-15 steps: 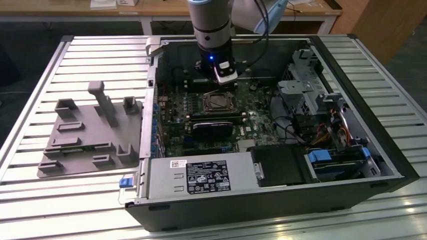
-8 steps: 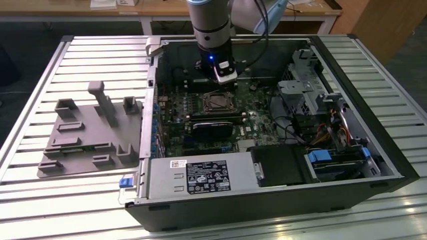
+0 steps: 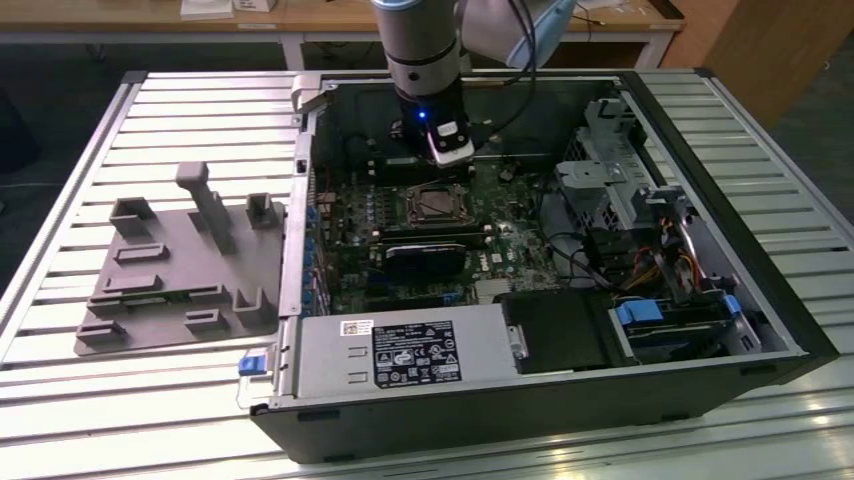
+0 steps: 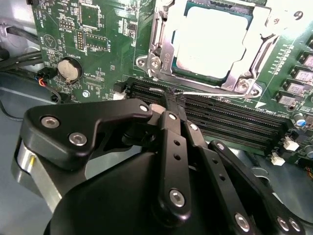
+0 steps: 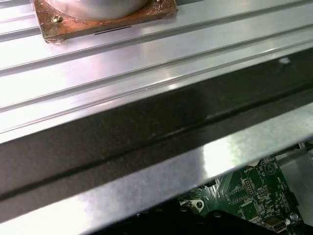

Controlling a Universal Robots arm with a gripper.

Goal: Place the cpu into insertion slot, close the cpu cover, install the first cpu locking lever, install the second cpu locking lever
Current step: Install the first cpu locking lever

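**Exterior view.** An open computer case (image 3: 534, 260) lies on a slatted metal table (image 3: 80, 180). The arm (image 3: 424, 60) reaches down into the case from above. The gripper (image 3: 451, 158) hangs over the green motherboard (image 3: 354, 215), just beside the insertion slot (image 3: 416, 204), on the slot's far side. A grey moulded fixture (image 3: 174, 270) sits on the table at the exterior view's left, well apart from the gripper. A power supply (image 3: 400, 352) fills the near corner of the case.

**Second wrist view.** The cpu (image 4: 212, 39) is seated in the slot, silver-grey top facing up. The cpu cover (image 4: 159, 46) lies flat over it and frames the chip through its window. The black fingers (image 4: 172, 147) are drawn together with no gap visible at the tips. The tips sit over the memory slots (image 4: 234, 122), near the cover's edge. A thin bright rod (image 4: 215, 93) runs from the tips along that edge. Whether the tips pinch the rod or only meet it cannot be determined. A coin cell (image 4: 68, 69) sits on the board, apart from the gripper.

**First wrist view.** The table slats (image 5: 146, 54) cross the frame and carry a copper-coloured plate (image 5: 49, 30). The dark case wall (image 5: 146, 132) lies beside them, and a corner of the motherboard (image 5: 254, 196) shows past it.
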